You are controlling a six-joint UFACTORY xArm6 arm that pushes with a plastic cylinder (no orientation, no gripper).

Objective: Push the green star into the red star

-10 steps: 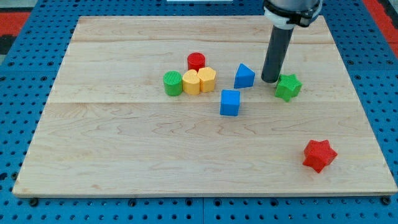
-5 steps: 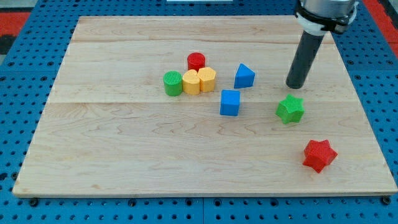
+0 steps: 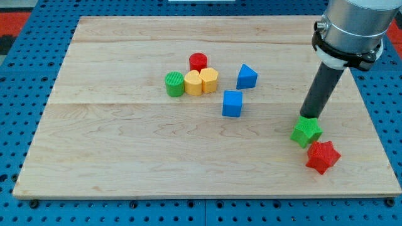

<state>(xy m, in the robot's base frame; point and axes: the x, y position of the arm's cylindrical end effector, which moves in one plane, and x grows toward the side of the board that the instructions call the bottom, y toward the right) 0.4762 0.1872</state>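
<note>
green star (image 3: 306,132) hiding my tip (image 3: 308,117)

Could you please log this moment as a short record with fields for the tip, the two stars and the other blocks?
tip: my tip sits at the green star's upper edge
green star: up-left of the red star, touching or nearly touching it
red star: near the board's lower right corner
cluster: red cylinder, green cylinder, two yellow blocks
blue blocks: and
</note>
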